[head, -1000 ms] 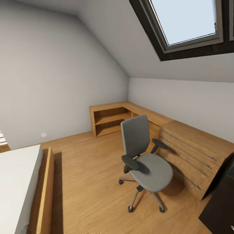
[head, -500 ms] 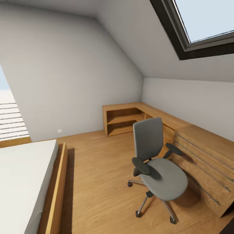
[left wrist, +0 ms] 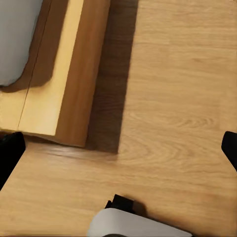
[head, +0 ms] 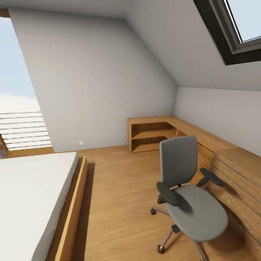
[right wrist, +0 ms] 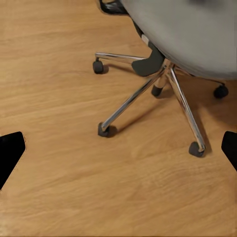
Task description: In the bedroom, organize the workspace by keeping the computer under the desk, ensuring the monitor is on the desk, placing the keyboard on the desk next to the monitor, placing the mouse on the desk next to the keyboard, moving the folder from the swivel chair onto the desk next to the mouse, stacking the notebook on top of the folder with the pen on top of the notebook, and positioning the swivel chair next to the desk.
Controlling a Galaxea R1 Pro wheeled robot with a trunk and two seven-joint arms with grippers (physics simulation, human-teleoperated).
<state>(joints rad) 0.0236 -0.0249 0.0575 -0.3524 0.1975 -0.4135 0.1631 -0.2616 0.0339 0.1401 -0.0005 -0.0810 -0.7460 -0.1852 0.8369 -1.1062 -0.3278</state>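
Observation:
The grey swivel chair point(head: 188, 195) stands on the wood floor at the right of the head view, its seat bare and its back toward the low wooden units. Its chrome star base point(right wrist: 158, 94) and casters lie just beyond my right gripper point(right wrist: 119, 152), which is open with nothing between its dark fingertips point(right wrist: 10, 155). My left gripper point(left wrist: 119, 153) hangs open over bare floor beside the bed frame point(left wrist: 69, 74). The desk, folder and other desk items are out of view.
A bed point(head: 32, 199) with a white mattress and wooden frame fills the left. A low light-wood shelf unit point(head: 152, 134) and drawer unit point(head: 239, 177) line the right wall under a skylight point(head: 239, 25). Open floor point(head: 119, 203) lies between bed and chair.
The head camera has turned left, so the whole picture slid right. The dark desk corner left the lower right edge and a bright window came in at the left. The chair itself stayed put.

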